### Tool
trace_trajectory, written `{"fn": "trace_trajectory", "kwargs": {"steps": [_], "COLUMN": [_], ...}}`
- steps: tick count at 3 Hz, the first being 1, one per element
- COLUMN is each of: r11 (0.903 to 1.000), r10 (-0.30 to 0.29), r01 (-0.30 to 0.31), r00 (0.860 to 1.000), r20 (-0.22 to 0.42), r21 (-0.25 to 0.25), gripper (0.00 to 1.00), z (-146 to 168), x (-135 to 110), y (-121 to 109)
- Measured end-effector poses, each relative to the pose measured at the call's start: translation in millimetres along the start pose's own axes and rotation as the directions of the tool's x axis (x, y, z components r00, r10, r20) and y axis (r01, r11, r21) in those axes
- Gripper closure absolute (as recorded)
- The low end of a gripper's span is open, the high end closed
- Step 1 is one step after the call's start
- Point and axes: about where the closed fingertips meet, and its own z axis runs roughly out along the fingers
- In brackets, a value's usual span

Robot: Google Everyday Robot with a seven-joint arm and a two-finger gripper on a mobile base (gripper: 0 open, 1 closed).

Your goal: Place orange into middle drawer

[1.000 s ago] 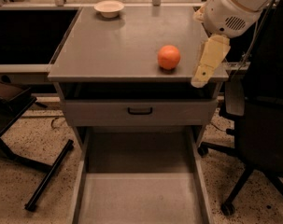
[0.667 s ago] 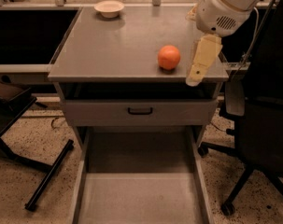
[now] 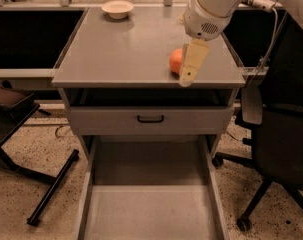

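The orange (image 3: 175,62) sits on the grey cabinet top (image 3: 121,54), near its front right edge. My gripper (image 3: 190,67) hangs from the white arm just in front of the orange, on its right side, and hides part of the fruit. I cannot see whether it touches the orange. The middle drawer (image 3: 148,209) is pulled out wide at the bottom of the view, below the cabinet, and its flat grey floor is bare.
A closed drawer front with a small black handle (image 3: 150,119) sits under the top. A cream-white bowl (image 3: 117,8) stands at the back of the top. A black office chair (image 3: 281,134) is close on the right. Black stand legs (image 3: 51,189) lie on the floor at left.
My gripper has moved left along the cabinet's front edge, from beside the orange to overlapping its right side. The orange has not moved.
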Motion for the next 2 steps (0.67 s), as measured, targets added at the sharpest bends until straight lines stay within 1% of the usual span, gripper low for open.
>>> {"fn": "trace_trajectory", "kwargs": {"steps": [1, 2], "r11": [0.9997, 0.9983], "r10": [-0.018, -0.016], "r01": [0.019, 0.023], "r00": [0.998, 0.99], "r20": [-0.058, -0.138], "r21": [0.018, 0.054], "gripper": [0.0, 0.0], "z": [20.6, 25.1], "x": [2.4, 12.0], "y": [-36.8, -79.4]}}
